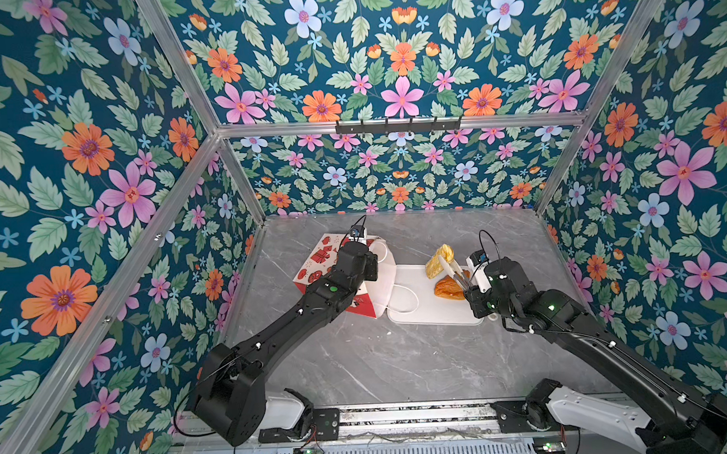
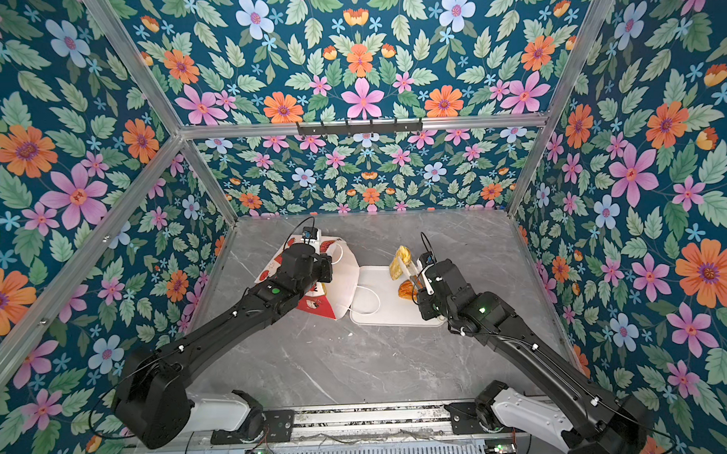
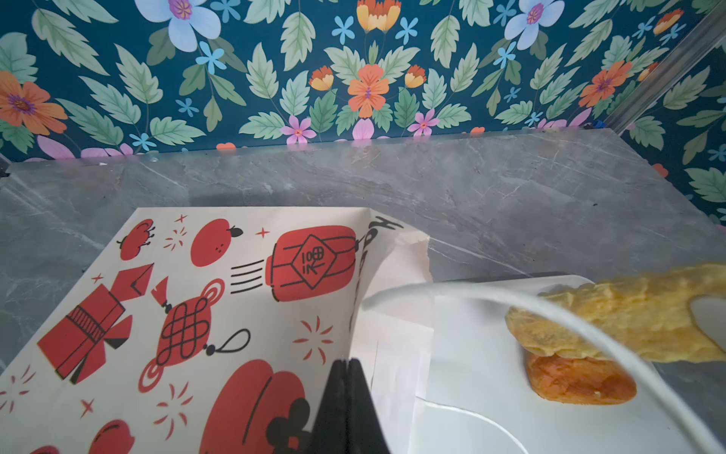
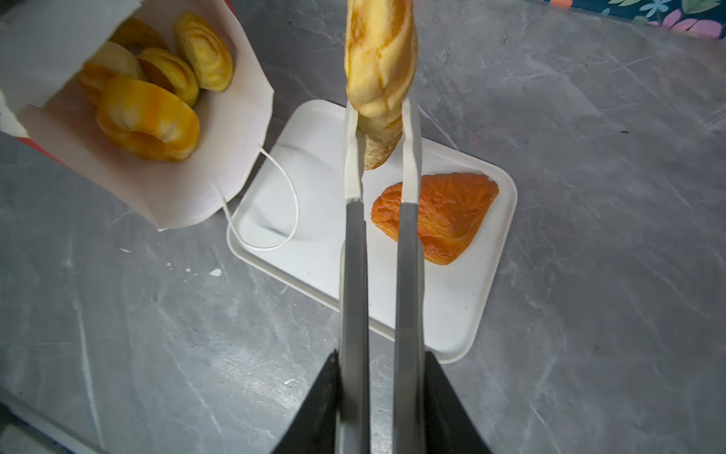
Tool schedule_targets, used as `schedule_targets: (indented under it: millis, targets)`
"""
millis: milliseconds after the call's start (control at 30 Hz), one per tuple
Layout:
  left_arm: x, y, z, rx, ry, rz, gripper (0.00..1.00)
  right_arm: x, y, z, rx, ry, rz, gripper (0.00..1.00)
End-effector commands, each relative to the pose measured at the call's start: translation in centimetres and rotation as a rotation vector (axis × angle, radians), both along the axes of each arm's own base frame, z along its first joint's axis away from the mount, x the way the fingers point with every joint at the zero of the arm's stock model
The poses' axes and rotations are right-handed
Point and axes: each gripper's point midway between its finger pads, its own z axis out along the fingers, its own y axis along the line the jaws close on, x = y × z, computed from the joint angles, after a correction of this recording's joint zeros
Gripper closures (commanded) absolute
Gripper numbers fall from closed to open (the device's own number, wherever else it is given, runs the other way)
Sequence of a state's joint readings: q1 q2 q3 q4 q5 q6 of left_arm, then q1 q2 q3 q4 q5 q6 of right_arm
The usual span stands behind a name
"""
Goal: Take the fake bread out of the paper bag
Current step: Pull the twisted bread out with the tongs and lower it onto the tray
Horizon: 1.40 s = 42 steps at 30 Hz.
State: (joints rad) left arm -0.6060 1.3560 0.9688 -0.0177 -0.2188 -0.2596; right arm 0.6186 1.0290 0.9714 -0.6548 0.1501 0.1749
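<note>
We see the right gripper (image 4: 383,393) squeezing tongs (image 4: 353,275) that pinch a twisted roll (image 4: 379,78), its long axis in line with them. On the left gripper (image 3: 346,405), the fingers are pressed together at the paper bag (image 3: 196,314).

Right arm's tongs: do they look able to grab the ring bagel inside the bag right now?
Probably not yet: the tongs hold a twisted roll above the tray. Once that is released, the open mouth of the paper bag leaves the ring bagel exposed.
</note>
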Motion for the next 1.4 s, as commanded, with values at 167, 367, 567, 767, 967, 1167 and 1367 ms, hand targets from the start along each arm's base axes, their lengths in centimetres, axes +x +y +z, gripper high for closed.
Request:
schedule_targets:
  millis: [167, 367, 567, 767, 967, 1167, 1367]
  targets:
    - [-0.3, 2.6, 0.6, -0.003, -0.025, 0.050, 1.00, 2.1, 0.2, -1.1, -0.114, -0.034, 0.025, 0.69]
    - [-0.6, 4.1, 0.9, -0.022, -0.037, 0.071, 1.00, 2.2, 2.0, -3.0, -0.119, 0.002, 0.079, 0.67]
    - [-0.6, 4.3, 0.6, -0.035, -0.036, 0.066, 1.00, 1.5, 3.9, -4.8, -0.174, 0.049, 0.143, 0.66]
    - [-0.7, 4.8, 0.6, -0.041, -0.040, 0.080, 1.00, -0.1, 4.7, -6.1, -0.196, 0.114, 0.178, 0.63]
    - [-0.7, 5.2, 0.7, -0.037, -0.042, 0.084, 1.00, -1.7, 5.3, -7.9, -0.159, 0.192, 0.204, 0.59]
    - [-0.7, 5.3, 0.9, -0.037, -0.044, 0.085, 1.00, -3.0, 5.5, -9.0, -0.153, 0.249, 0.220, 0.58]
    - [-0.6, 5.5, 1.1, -0.039, -0.047, 0.085, 1.00, -4.1, 5.8, -8.9, -0.111, 0.286, 0.244, 0.54]
